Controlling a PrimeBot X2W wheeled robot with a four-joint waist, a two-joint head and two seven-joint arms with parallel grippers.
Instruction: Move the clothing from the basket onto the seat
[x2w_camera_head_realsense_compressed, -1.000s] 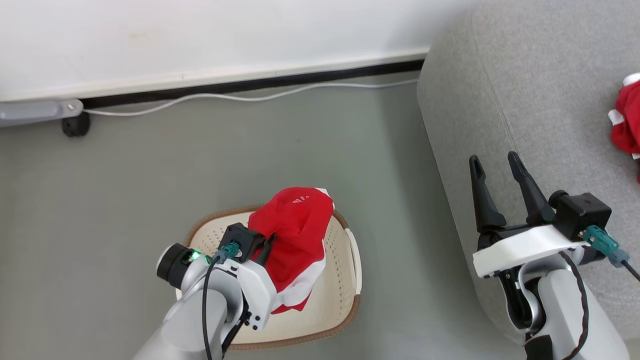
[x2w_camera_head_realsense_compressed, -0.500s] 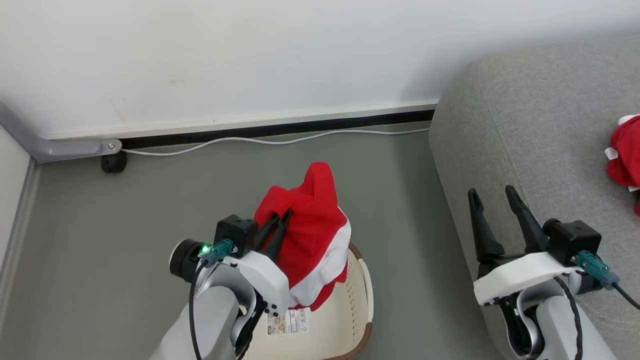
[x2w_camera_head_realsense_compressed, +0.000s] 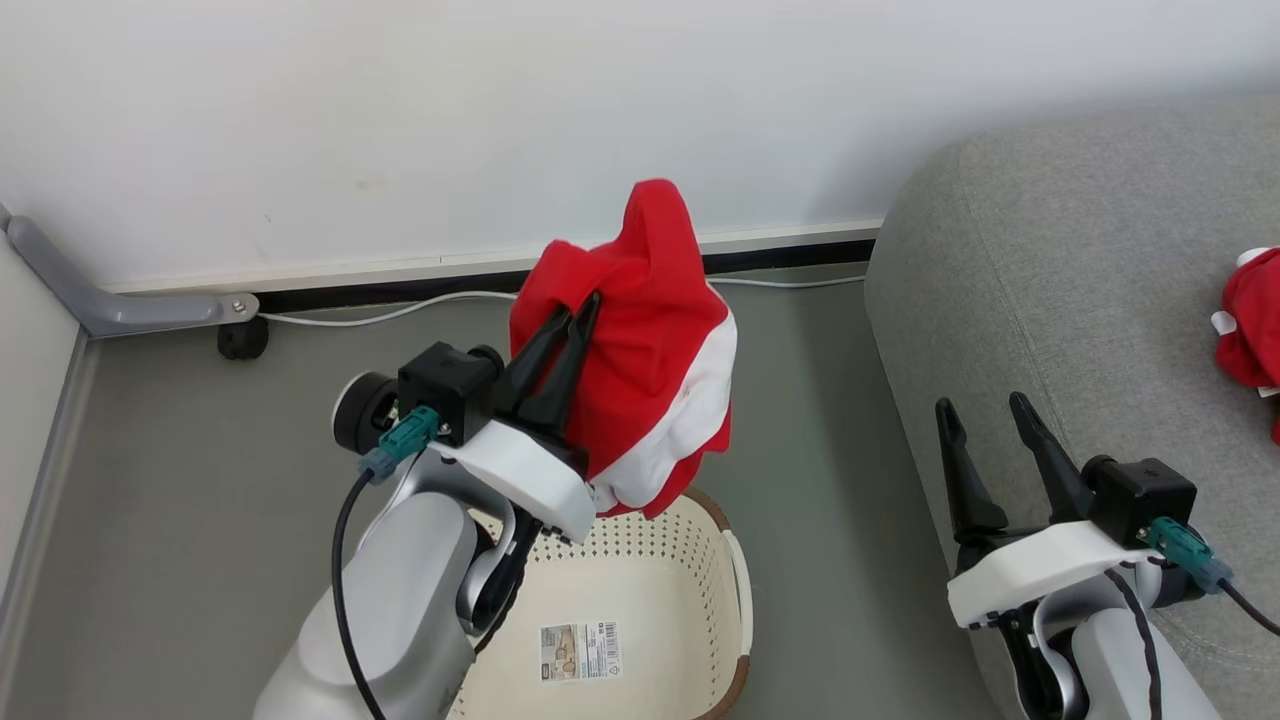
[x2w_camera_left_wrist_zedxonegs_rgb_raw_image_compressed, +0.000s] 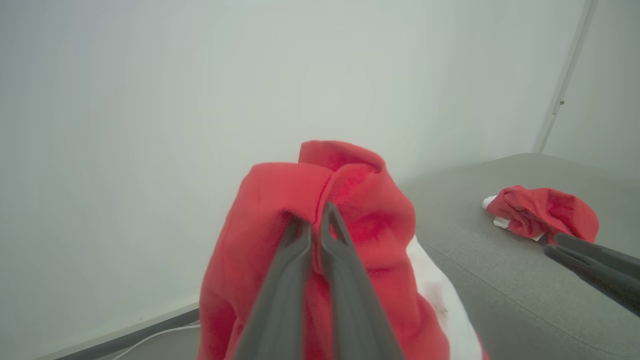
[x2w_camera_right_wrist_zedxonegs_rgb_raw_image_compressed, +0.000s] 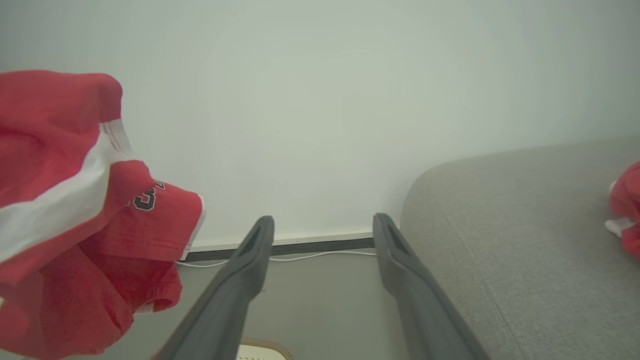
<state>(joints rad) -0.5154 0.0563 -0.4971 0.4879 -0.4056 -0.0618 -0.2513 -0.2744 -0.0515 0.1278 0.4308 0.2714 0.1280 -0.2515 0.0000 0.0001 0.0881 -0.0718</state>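
So, approx. halfway: one red garment (x2w_camera_head_realsense_compressed: 1250, 320) lay on the sofa (x2w_camera_head_realsense_compressed: 1050, 280). The left claw (x2w_camera_head_realsense_compressed: 583, 303) was clenched on a 2nd red garment (x2w_camera_head_realsense_compressed: 650, 340) w/ white trim, held above the basket (x2w_camera_head_realsense_compressed: 700, 560), apart from it. Right claw (x2w_camera_head_realsense_compressed: 981, 402) hung released nr the sofa. To do: carry over, drop.

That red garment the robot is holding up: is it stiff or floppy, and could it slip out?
Probably floppy: the garment drapes in folds around the left gripper and hangs above the basket. Likely light, since one narrow pinch carries all of it. It might slip, as only a small fold sits between the shut jaws.
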